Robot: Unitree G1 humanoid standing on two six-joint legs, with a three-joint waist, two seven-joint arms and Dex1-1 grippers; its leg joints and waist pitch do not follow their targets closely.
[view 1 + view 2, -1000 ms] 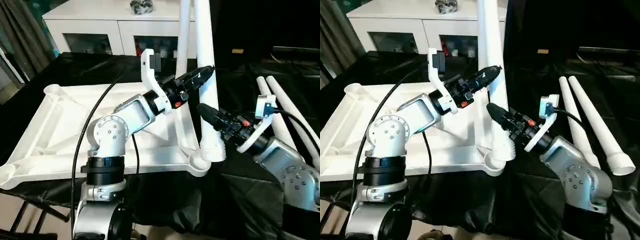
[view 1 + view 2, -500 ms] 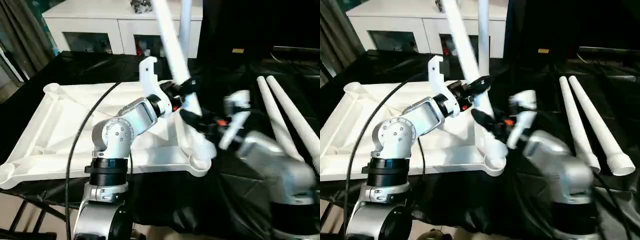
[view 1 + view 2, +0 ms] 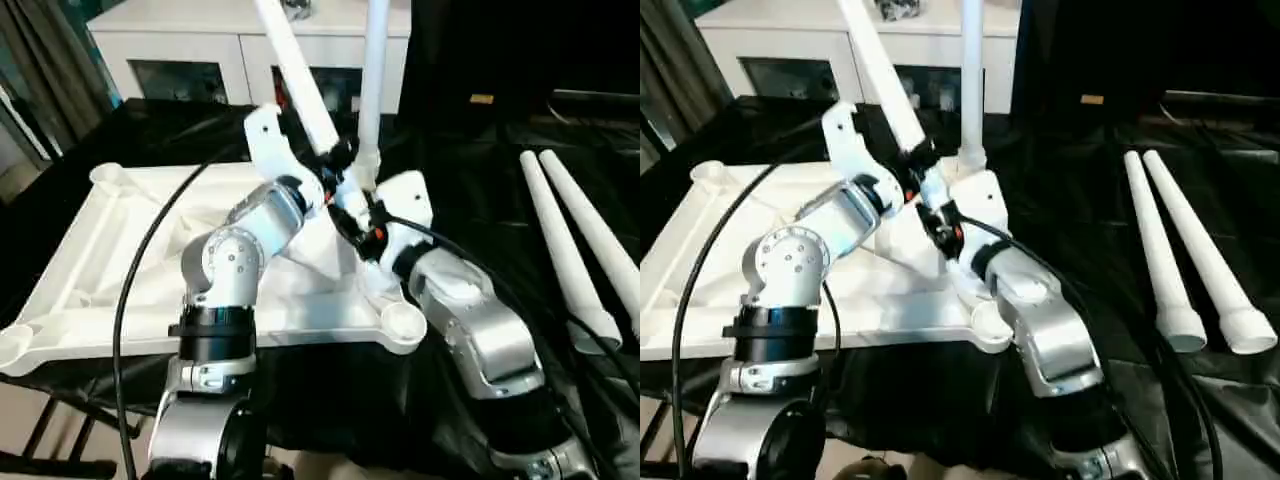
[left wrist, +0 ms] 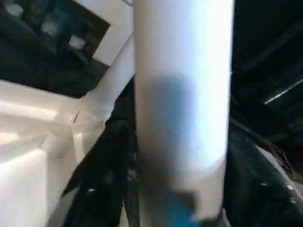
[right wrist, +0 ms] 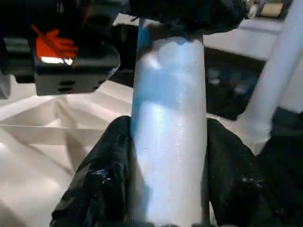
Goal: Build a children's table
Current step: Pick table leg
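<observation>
Tabletop (image 3: 120, 250) lies underside up on the black-draped surface (image 3: 470, 160), ribs showing, round sockets at the corners. One leg (image 3: 372, 80) stands upright in the far right-hand socket. Second leg (image 3: 295, 70) is tilted, top leaning toward the robot's left and away, long axis slanting down toward the near right corner socket (image 3: 403, 322), which looks empty. Both claws are on this tilted leg: left claw (image 3: 335, 165) is higher up the tube and looks clenched round it, though its fingers are hard to make out; right claw (image 5: 165, 156) is just below, black fingers (image 5: 102, 175) pressed on either side of the tube, grasping it. Right claw is the nearer one to the open socket. My guess: the leg's lower end has to be swung upright over that socket, then pushed in. Leg's bottom end is hidden behind the right claw and forearm, so whether it touches the tabletop can't be told. Two more legs (image 3: 1185, 240) lie side by side on the surface, well apart to the right. White cabinet (image 3: 200, 40) stands behind.
</observation>
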